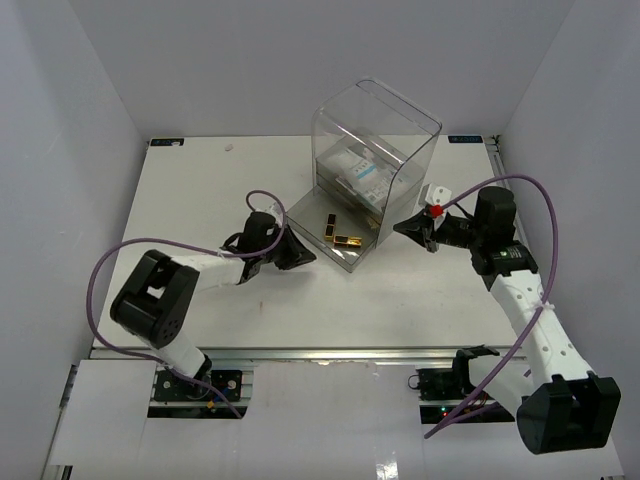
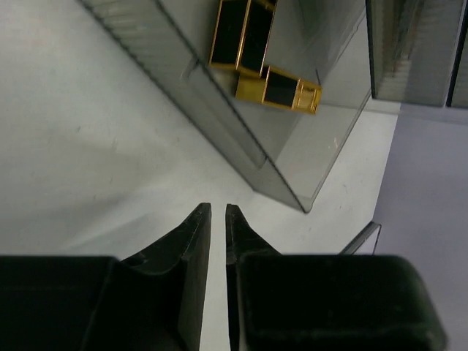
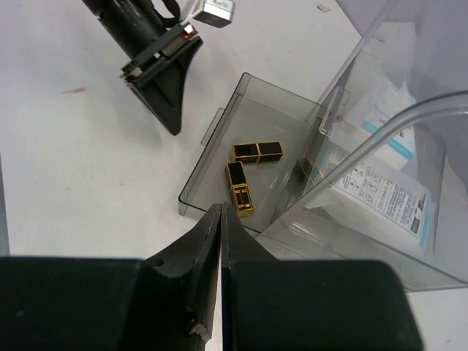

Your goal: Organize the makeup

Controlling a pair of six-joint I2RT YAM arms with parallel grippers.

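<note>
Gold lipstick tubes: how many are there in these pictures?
2. Both lie in the open drawer tray of the clear box: the first tube, and the second tube beside it at a right angle. Others may be hidden inside the box.

Top camera high, looking down, wrist cameras low, close, apparently opposed, sharing the gold lipstick tubes [image 3: 257, 151]

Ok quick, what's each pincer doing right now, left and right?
Left pincer: closed, holding nothing.
Right pincer: closed, holding nothing.
</note>
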